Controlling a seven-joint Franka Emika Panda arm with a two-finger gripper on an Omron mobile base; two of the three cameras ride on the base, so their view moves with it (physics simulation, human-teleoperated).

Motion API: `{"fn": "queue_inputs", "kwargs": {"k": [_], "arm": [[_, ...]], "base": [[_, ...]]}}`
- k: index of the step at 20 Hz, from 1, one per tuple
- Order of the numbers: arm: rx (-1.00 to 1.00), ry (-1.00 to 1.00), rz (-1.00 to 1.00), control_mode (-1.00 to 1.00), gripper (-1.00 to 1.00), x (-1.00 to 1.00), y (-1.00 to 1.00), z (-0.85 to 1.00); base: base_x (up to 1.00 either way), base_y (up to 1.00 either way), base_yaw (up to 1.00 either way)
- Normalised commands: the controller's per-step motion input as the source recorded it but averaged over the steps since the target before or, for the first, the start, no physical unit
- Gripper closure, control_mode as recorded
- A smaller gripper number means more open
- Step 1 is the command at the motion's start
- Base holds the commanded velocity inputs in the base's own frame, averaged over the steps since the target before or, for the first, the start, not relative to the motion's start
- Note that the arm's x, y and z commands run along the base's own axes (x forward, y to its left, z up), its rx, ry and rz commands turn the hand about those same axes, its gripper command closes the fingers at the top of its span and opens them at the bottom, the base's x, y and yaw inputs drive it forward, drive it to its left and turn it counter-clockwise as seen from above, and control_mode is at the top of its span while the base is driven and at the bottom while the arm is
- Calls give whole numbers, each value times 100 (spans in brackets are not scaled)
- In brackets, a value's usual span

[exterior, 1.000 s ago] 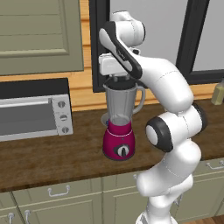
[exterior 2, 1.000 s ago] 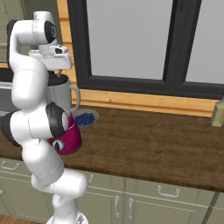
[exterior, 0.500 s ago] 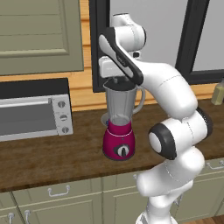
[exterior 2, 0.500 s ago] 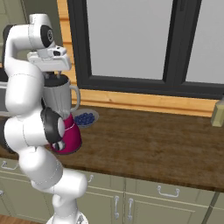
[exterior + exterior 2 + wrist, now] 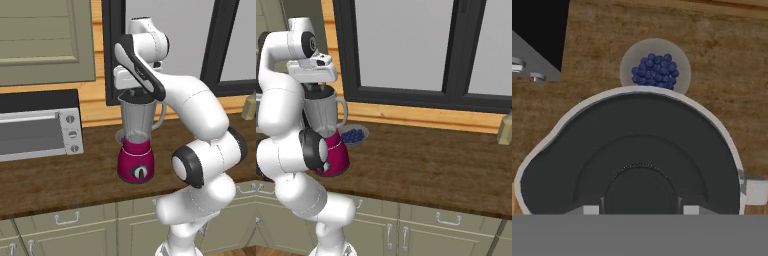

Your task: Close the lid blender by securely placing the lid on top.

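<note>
The jaws are gripping the lid (image 5: 637,165), which is sitting on the rim of the blender (image 5: 136,145) at the centre of the left base view. Behind it, a bowl of blueberries (image 5: 655,70) is resting on the table (image 5: 431,165); a toaster oven (image 5: 37,130) is standing at left.

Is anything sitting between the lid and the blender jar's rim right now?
Nothing visible does. In the hand view the lid sits directly over the blender jar, its dark disc spanning nearly the whole rim. The gripper is shut on the lid at the jar's top. The bowl of blueberries stands behind, clear of the jar.
</note>
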Motion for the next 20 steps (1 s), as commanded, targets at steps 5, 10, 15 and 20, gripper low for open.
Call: {"fn": "queue_inputs", "kwargs": {"k": [5,10,15,20], "arm": [[0,0,0,-100,-100,0,0,0],[0,-4,0,-100,-100,0,0,1],[0,-7,0,-100,-100,-5,0,7],[14,-29,0,-100,-100,-82,-64,-8]], "base": [[0,0,0],[0,0,0],[0,0,0],[0,0,0]]}}
